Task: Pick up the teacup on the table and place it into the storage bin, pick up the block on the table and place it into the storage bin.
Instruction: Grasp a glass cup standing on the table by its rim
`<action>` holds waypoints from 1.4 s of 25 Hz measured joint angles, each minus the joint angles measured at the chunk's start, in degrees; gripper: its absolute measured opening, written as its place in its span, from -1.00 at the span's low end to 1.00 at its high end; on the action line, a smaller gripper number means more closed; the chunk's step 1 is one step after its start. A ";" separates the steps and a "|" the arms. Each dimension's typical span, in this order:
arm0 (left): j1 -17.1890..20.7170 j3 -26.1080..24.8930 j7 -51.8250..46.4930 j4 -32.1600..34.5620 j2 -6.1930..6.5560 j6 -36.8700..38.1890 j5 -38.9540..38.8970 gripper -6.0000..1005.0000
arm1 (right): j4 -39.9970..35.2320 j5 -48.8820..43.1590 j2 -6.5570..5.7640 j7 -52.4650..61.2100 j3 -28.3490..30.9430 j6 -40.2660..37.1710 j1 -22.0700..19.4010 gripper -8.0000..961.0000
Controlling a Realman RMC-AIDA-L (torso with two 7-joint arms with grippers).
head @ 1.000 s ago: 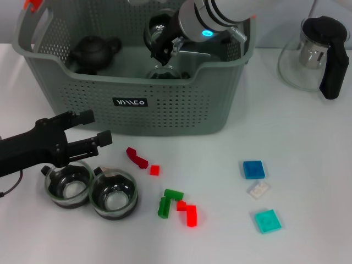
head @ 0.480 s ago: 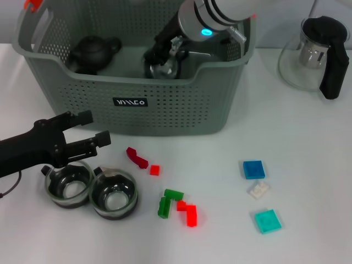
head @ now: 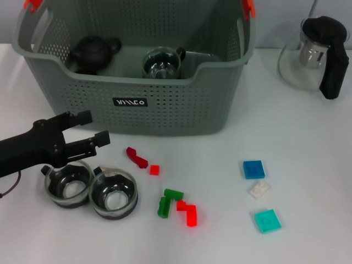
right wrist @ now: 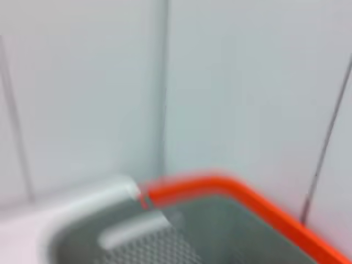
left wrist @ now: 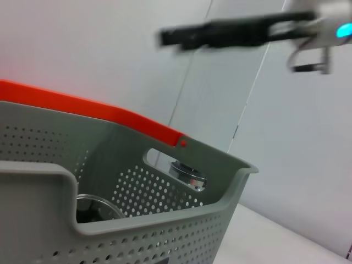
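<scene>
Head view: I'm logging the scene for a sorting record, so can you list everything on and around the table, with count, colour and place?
Storage bin: one, grey with orange clips, at the back of the table.
Teapot: one, black, inside the bin at its left.
Glass teacup: one, clear, inside the bin near the middle.
Teacups on the table: two, clear with dark bases, side by side at front left.
Red blocks: four, scattered in front of the bin.
Green blocks: two, beside the red ones.
Blue block: one, front right.
White block: one, below the blue.
Teal block: one, nearest the front.
Glass jug: one, clear with black handle, back right.
Left end effector: black, open, above the two teacups.
Right end effector: seen only from the left wrist view, raised above the bin.
</scene>
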 joint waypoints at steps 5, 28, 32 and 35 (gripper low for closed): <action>-0.31 0.01 0.00 0.00 0.00 0.01 0.09 0.68 | -10.25 21.87 -0.81 -9.82 10.36 -14.59 -12.36 0.55; -1.29 0.09 -0.13 0.59 0.54 0.11 0.04 0.68 | 23.25 30.58 -0.06 -64.61 20.42 -38.42 -36.11 0.44; -1.01 0.25 -1.40 2.70 0.86 2.15 0.22 0.68 | 23.12 27.17 -0.13 -64.44 20.46 -38.88 -36.17 0.42; -0.88 2.01 -6.37 8.44 1.23 6.14 2.83 0.68 | 23.36 25.93 -0.32 -64.44 20.44 -39.04 -35.90 0.41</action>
